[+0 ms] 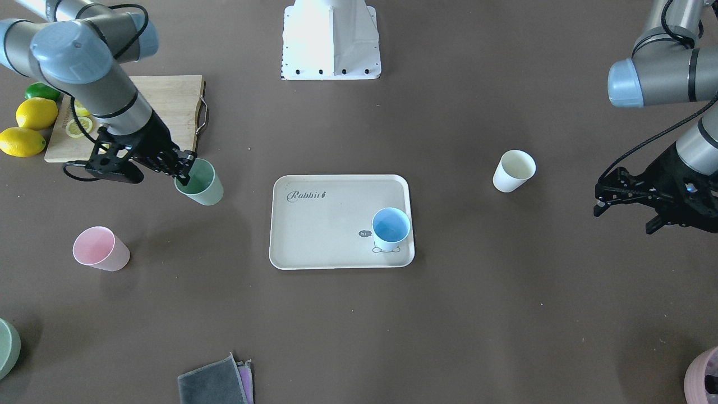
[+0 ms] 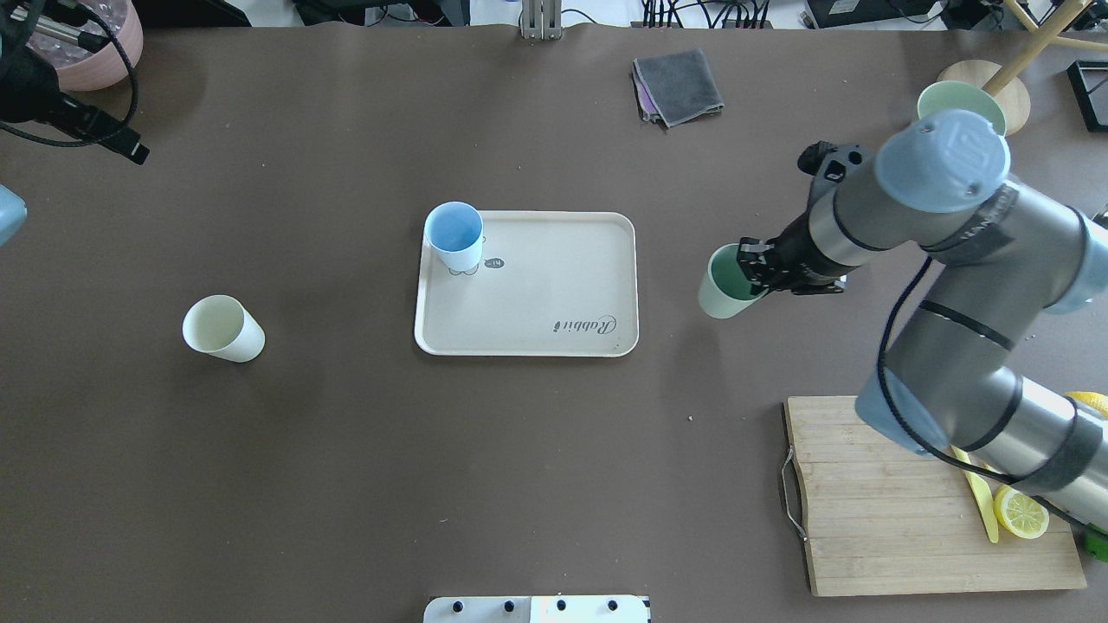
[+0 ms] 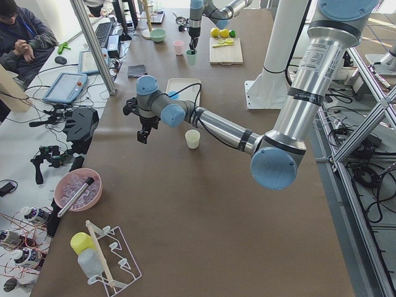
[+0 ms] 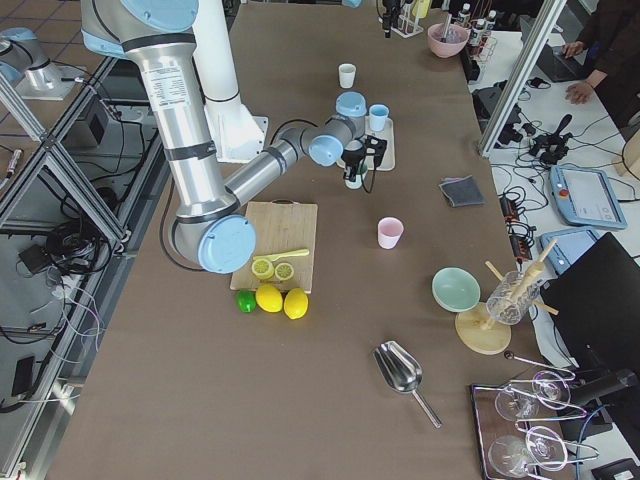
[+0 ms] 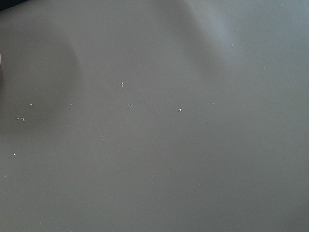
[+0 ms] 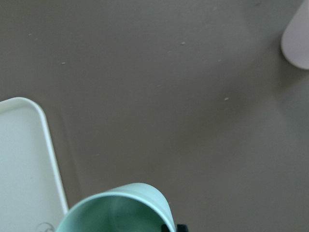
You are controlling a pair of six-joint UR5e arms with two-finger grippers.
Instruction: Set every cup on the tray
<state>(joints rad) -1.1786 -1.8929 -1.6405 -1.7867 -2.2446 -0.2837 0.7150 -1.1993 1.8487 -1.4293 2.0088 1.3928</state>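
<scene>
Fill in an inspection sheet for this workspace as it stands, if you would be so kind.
Surface: brown table, scattered specks, no spills seen.
Job's things: light blue cup upright on tray; cream cup and pink cup on the table; mint cup off the tray, gripped.
Clutter: cutting board, lemons, folded cloths.
Grippers: right gripper shut on mint cup rim; left gripper open, empty.
Cables: black cable looped along right arm.
Surroundings: operator beside table.
</scene>
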